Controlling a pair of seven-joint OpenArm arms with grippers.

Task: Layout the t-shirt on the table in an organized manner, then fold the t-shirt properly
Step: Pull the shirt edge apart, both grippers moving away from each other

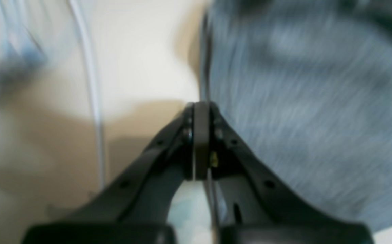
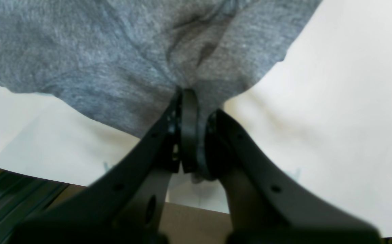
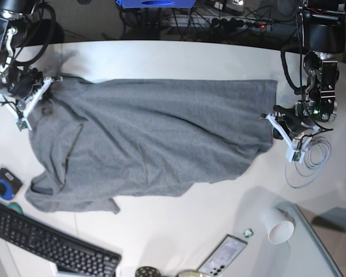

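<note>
Base view shows the t-shirt (image 3: 155, 138) spread wide across the middle of the table (image 3: 179, 60), its body stretched between the two arms; the lower edge sags unevenly, with a bunched fold near the front left of that view; at the view's left, the right gripper (image 3: 37, 92) is clenched on one end of the cloth, and the right wrist view confirms it: the t-shirt (image 2: 114, 51) is pinched between the closed jaws of the right gripper (image 2: 191, 101), with creases running up from the grip and the white table (image 2: 335, 118) beneath; at the base view's right, the left gripper (image 3: 275, 119) sits at the other end of the shirt; the left wrist view is blurred, yet the left gripper (image 1: 201, 105) shows its jaws pressed together at the t-shirt (image 1: 311, 118) edge, not gripping it; a coiled white cable (image 3: 307, 158) lies just beside that arm; a keyboard (image 3: 49, 245), a paper cup (image 3: 279, 226) and a phone (image 3: 223, 255) lie near the front edge, apart from the shirt.
</note>
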